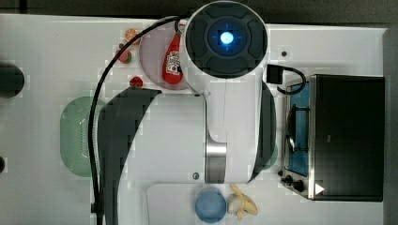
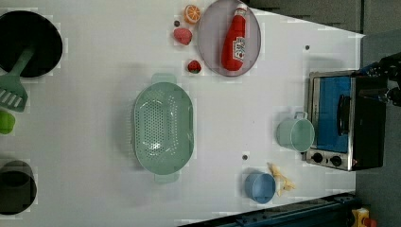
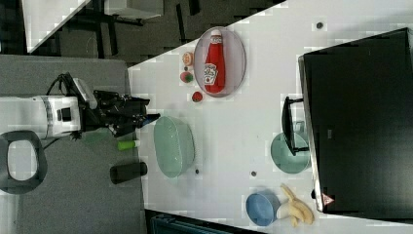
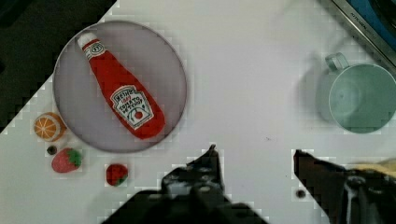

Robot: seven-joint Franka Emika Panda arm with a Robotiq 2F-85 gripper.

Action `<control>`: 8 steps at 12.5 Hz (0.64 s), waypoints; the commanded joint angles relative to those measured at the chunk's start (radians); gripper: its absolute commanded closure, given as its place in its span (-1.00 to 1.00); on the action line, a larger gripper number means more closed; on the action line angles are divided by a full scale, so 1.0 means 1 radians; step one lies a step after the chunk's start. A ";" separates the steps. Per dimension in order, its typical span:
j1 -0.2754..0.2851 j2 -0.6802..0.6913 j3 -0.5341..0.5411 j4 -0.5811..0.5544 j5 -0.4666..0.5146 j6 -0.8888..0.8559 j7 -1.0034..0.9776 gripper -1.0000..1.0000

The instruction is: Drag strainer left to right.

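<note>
The strainer is a pale mint-green oval colander with a perforated bottom, standing upright on the white table. It lies at the top view's left, partly behind the arm's cable, as the strainer. In the right view my gripper is at the end of the white arm, just off the upper left rim of the strainer and apart from it. The wrist view shows my gripper open, high over bare table, with nothing between its black fingertips.
A grey plate with a ketchup bottle and small toy fruits sit beyond the strainer. A mint mug, blue bowl, banana and toaster oven stand at the left view's right. Between strainer and mug is open table.
</note>
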 commanded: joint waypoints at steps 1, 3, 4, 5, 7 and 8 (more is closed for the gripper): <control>-0.008 -0.473 -0.042 -0.239 -0.006 -0.204 0.096 -0.59; -0.009 -0.473 -0.045 -0.240 -0.004 -0.205 0.100 -0.99; -0.002 -0.471 -0.038 -0.240 0.011 -0.198 0.100 -1.00; 0.009 -0.466 -0.022 -0.240 0.038 -0.198 0.100 -1.00; 0.039 -0.440 0.041 -0.243 0.092 -0.195 0.108 -1.00; 0.049 -0.421 0.083 -0.243 0.099 -0.183 0.141 -1.00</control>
